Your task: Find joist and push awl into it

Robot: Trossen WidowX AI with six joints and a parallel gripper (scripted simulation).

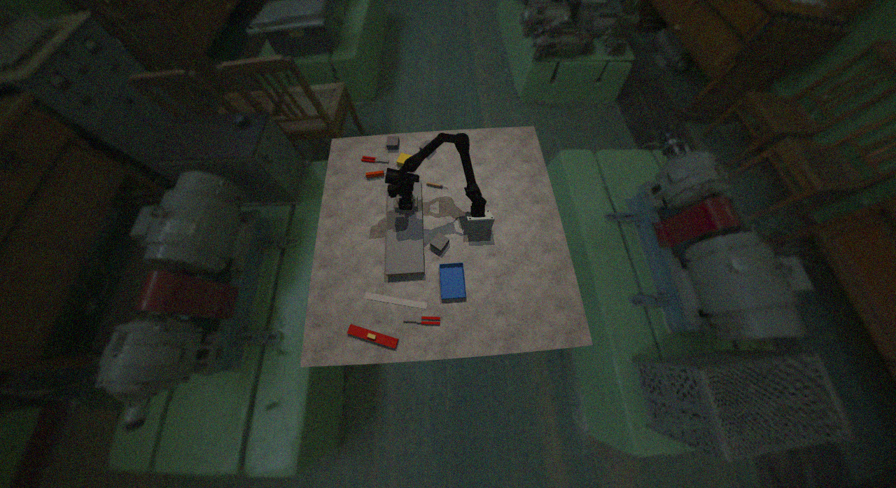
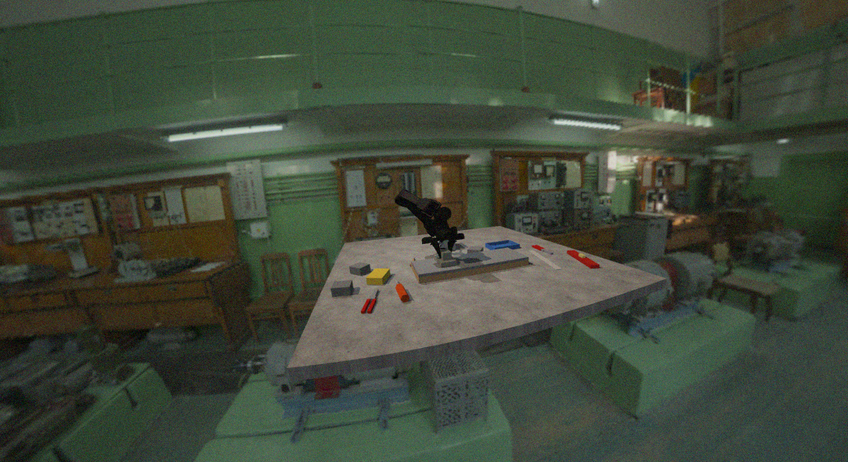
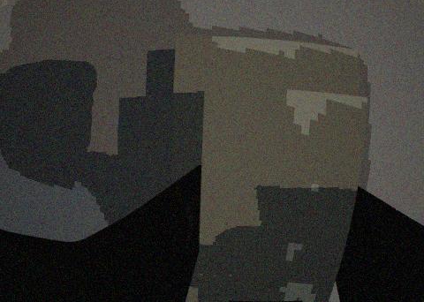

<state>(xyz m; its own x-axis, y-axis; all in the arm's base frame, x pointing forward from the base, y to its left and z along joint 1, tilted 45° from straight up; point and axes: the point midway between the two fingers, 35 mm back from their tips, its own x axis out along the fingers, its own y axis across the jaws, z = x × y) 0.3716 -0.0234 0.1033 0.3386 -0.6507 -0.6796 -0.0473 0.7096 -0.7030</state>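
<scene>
My gripper (image 1: 406, 203) (image 2: 446, 254) (image 3: 266, 179) points down over the floor panel and is shut on the stud finder (image 2: 446, 261) (image 3: 283, 134), a beige and dark grey body between the black fingers in the wrist view. The stud finder is low over the far end of the grey panel (image 1: 404, 256) (image 2: 497, 259); whether it touches is hard to tell. The blue tray (image 1: 452, 283) (image 2: 502, 244) holds nothing. What looks like the awl (image 1: 433, 185), small with a brown handle, lies on the table beyond the panel's far right corner. No hole shows in the panel.
A grey block (image 1: 439, 246) lies between panel and tray. The arm's base (image 1: 479, 227) stands right of the panel. Beyond the panel are a yellow block (image 1: 403, 159) (image 2: 378, 276), an orange tool (image 1: 374, 174) (image 2: 401, 291) and red-handled pliers (image 1: 369, 159). A red level (image 1: 360, 332) lies near the front.
</scene>
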